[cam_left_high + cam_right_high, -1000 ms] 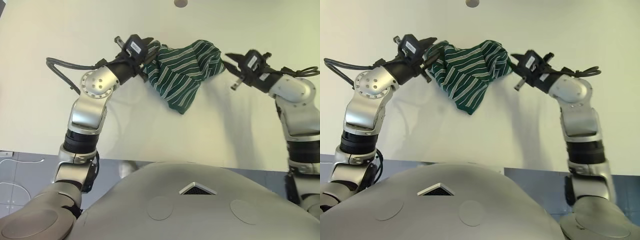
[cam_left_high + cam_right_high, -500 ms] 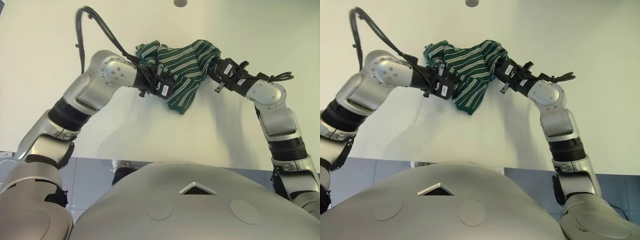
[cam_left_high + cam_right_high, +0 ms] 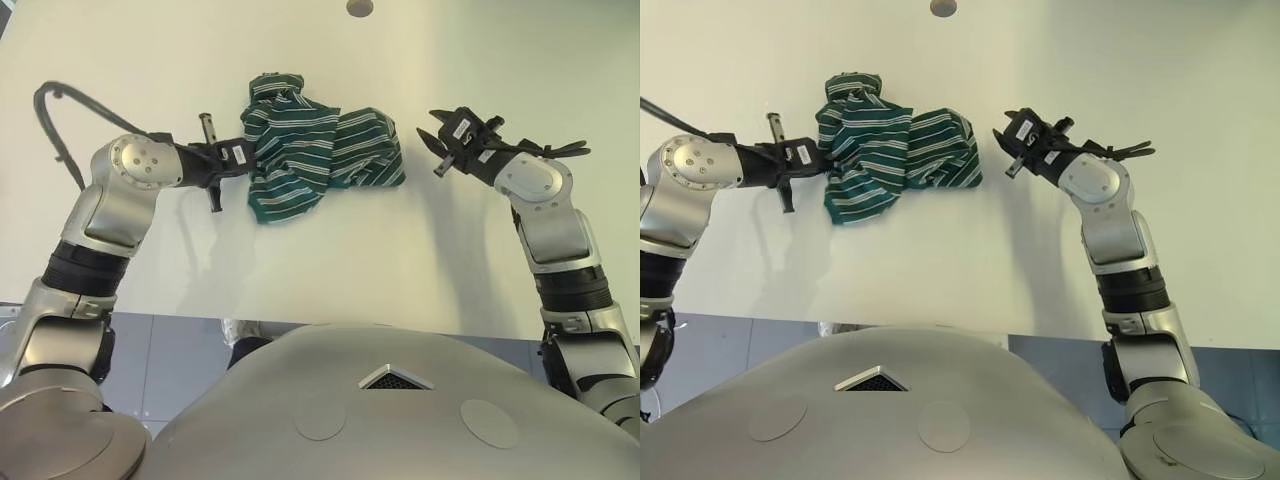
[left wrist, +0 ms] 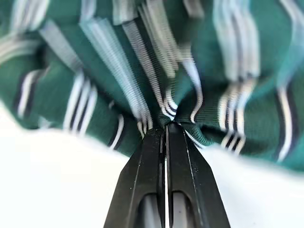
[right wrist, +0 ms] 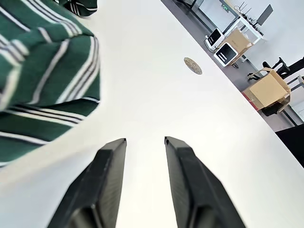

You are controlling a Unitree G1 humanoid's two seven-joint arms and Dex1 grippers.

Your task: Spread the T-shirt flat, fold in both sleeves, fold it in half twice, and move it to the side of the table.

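Note:
The green T-shirt (image 3: 318,148) with white stripes lies crumpled in a heap on the white table (image 3: 330,260). My left gripper (image 3: 246,160) sits at the heap's left edge. In the left wrist view this gripper (image 4: 166,127) is shut on a fold of the T-shirt (image 4: 142,61). My right gripper (image 3: 434,146) hovers just right of the heap, apart from the cloth. Its fingers (image 5: 112,156) stand open with nothing between them, and the T-shirt (image 5: 42,80) lies off to one side of them.
A small grey round disc (image 3: 360,7) is set in the table behind the shirt, also seen as the disc (image 5: 193,65) in the right wrist view. The table's near edge (image 3: 330,325) runs close to me. Cardboard boxes (image 5: 266,90) stand on the floor beyond the table.
The left gripper has pulled the shirt's edge to the left. The right gripper is now clear of the cloth. The heap has shifted left.

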